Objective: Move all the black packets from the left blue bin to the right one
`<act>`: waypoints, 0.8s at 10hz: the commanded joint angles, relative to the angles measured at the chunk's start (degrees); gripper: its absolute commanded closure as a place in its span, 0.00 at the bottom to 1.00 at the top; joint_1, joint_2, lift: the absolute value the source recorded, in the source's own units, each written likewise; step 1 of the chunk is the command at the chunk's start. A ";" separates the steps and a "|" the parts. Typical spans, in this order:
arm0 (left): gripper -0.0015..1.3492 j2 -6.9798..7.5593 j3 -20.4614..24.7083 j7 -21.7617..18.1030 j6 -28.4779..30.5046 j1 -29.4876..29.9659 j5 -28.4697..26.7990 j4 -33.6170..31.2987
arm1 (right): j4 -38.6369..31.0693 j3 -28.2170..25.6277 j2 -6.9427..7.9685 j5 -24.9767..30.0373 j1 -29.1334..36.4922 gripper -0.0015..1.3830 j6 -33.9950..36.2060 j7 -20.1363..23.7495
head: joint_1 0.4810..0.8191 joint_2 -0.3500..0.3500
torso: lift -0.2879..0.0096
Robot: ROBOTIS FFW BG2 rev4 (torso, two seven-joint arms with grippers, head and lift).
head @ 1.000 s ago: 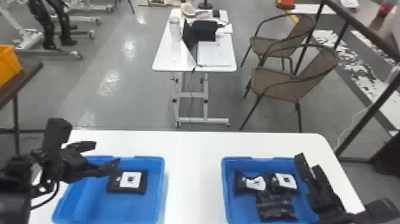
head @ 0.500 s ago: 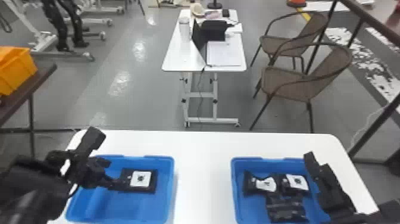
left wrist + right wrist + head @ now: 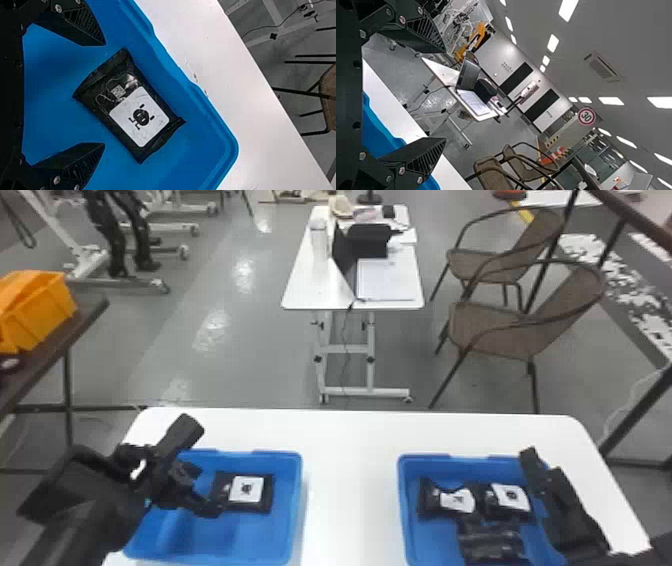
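Left hand [image 3: 205, 491] open over left bin [image 3: 220, 540]
Fingers [image 3: 85, 33] point toward a black packet [image 3: 139, 116]; right hand [image 3: 544, 471], also open, at right bin's [image 3: 430, 540] outer side.

The black packet [image 3: 95, 87] lies flat on the floor of the left blue bin [image 3: 234, 148], its white label [image 3: 152, 118] with a black printed figure facing the camera and a small square code set beside that label. The left gripper [image 3: 209, 490] has its two black fingers [image 3: 85, 25] spread wide near the packet, one toward each side of it, both apart from it. Beyond the packet, past the bin's rim, come the white table [image 3: 253, 99], then the grey floor [image 3: 295, 77] with part of a brown chair [image 3: 329, 101] and a dark cable [image 3: 259, 27].
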 commanded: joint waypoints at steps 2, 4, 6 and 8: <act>0.11 -0.89 -1.55 1.09 -4.42 -3.94 -1.50 9.59 | 0.17 -0.01 0.14 -0.38 0.23 0.18 0.45 0.59 | 0.63 0.58 | 0.97; 0.11 -0.63 -2.34 2.85 -7.06 -5.96 -3.17 13.63 | 0.61 -0.36 0.14 -0.38 0.23 0.18 0.89 1.73 | 0.63 0.58 | 0.97; 0.12 -0.10 -3.57 5.22 -7.24 -7.37 -3.17 15.39 | 1.14 -0.80 0.14 -0.38 0.23 0.18 1.51 2.96 | 0.63 0.60 | 0.97; 0.16 0.86 -7.70 5.40 -8.73 -10.71 0.34 20.67 | 1.67 -1.50 0.14 0.32 -0.21 0.18 2.56 4.37 | 0.63 0.62 | 0.97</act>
